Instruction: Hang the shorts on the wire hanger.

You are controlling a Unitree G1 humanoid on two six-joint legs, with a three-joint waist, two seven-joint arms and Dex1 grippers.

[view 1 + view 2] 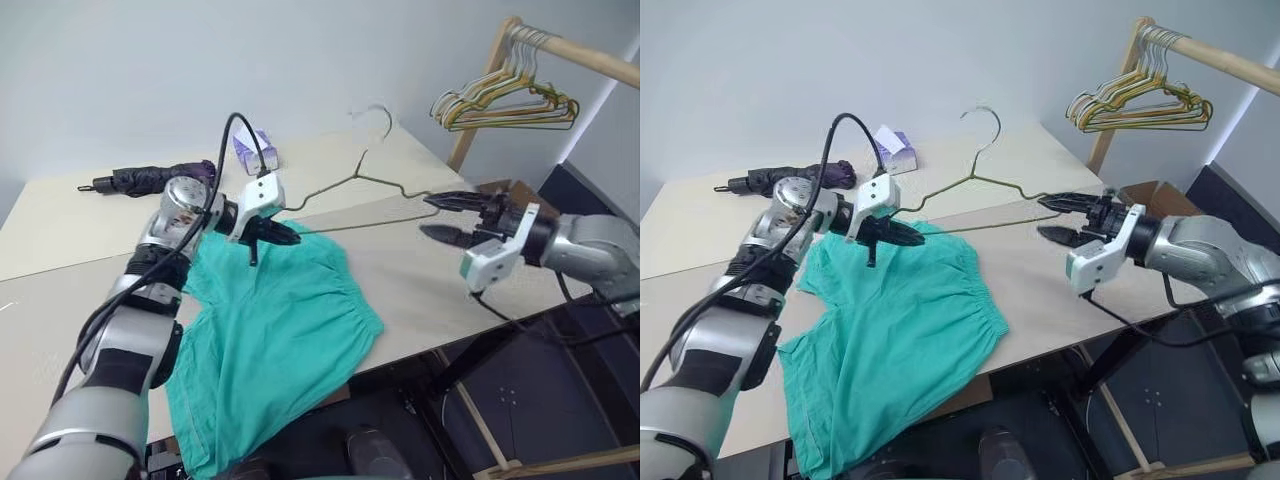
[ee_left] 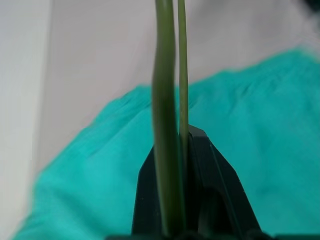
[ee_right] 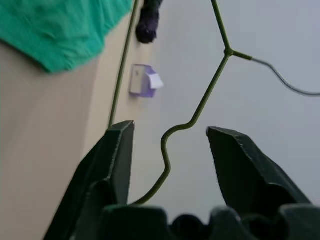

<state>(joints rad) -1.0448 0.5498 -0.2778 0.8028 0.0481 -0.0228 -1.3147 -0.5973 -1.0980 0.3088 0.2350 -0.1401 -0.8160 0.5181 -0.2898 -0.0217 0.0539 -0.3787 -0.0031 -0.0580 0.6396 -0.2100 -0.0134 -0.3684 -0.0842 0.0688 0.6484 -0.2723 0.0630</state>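
Left pincer [image 1: 908, 236] is clamped on one corner of the single wire hanger [image 1: 980, 180], held above the one pair of shorts [image 1: 900, 330] spread on the counter [image 1: 1040, 270]. Right pincer [image 1: 1060, 220] gapes apart around the hanger's other shoulder without gripping. One umbrella [image 1: 790, 178] and one small purple box [image 1: 898, 150] lie behind.

One pair of teal-green shorts [image 1: 275, 330] lay on the one counter [image 1: 60, 240]. One olive-gold wire hanger [image 1: 360, 180] was up between two robot hands, the left hand [image 1: 283, 236] and the right hand [image 1: 440, 216]. One dark folded umbrella [image 1: 150, 178] and one small purple box [image 1: 252, 150] sat toward the counter's far edge. One bunch of pale wire hangers [image 1: 505, 105], too tangled to count singly, hung from one wooden rail [image 1: 590, 57]
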